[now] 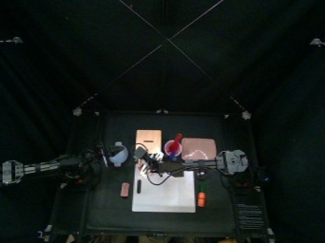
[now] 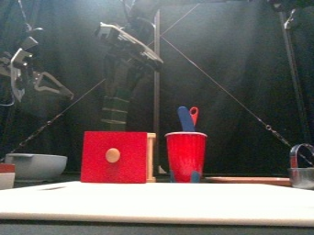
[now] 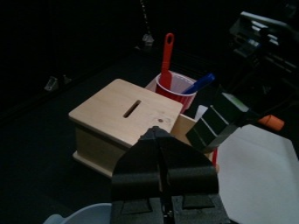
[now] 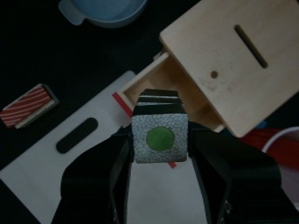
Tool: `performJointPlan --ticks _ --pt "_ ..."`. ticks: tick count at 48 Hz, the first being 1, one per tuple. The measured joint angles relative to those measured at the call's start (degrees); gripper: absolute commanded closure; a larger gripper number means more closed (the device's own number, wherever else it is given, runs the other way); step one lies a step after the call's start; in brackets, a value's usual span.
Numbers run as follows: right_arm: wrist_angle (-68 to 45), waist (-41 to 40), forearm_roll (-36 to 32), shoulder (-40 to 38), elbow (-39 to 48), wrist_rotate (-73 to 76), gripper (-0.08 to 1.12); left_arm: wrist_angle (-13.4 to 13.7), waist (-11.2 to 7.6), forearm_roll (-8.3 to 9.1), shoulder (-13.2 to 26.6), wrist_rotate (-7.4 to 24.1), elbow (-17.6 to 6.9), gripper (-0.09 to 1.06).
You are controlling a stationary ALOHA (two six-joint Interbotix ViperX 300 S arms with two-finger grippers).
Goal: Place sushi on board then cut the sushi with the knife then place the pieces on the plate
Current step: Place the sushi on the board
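The right gripper (image 4: 159,144) has its fingers (image 4: 121,166) pinching the sushi roll (image 4: 158,129) from both sides, one pale end with its green centre facing the wrist camera. It holds the roll in the air above the open drawer of the wooden box (image 4: 228,61), over the back part of the white cutting board (image 1: 165,190). The step in hand looks like the first one, setting the sushi on the board. To do it well, the arm should draw the roll clear of the drawer and toward the board's open middle, then lower it until it lies flat. Only then should the fingers spread, so the blocks do not tip or come apart. It should lie with free space on both sides, so that a blade can come down across it. The left gripper (image 3: 162,144) hangs near the box with its fingers pressed together on nothing, well placed for the red cup (image 2: 186,156) and its blue knife (image 2: 185,117). The pink tray (image 1: 200,145) waits on the table behind the board
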Motion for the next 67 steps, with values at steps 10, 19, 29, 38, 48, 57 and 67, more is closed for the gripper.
performJointPlan --ticks 10,19,29,38,48,57,67 --pt "5.0 2.1 -2.3 -5.2 3.7 -0.7 0.35 0.0 0.0 -0.09 0.1 0.0 -0.1 0.92" --pt "8.2 5.7 -2.5 -10.2 9.3 -8.0 0.35 -0.4 -0.35 -0.18 0.0 0.0 -0.3 0.92" --pt "8.3 11.5 -3.4 -13.4 15.8 -14.3 0.35 -4.3 -2.2 -0.79 0.0 -0.1 -1.3 0.92" --pt "8.0 14.5 -9.6 -15.3 23.5 -14.9 0.35 -6.7 -2.72 -2.2 0.0 -0.1 -2.6 0.92" --pt "3.6 16.0 -12.0 -15.4 29.1 -13.8 0.35 -7.0 -2.81 -4.75 0.1 -0.1 -3.7 0.92" --pt "-2.0 16.9 -13.6 -15.4 31.6 -11.0 0.35 -7.1 -2.81 -7.12 0.3 -0.1 -4.0 0.92" --pt "-4.6 17.8 -16.3 -14.5 33.1 -8.6 0.34 -7.1 -2.81 -7.65 0.4 -0.1 -4.0 0.92"
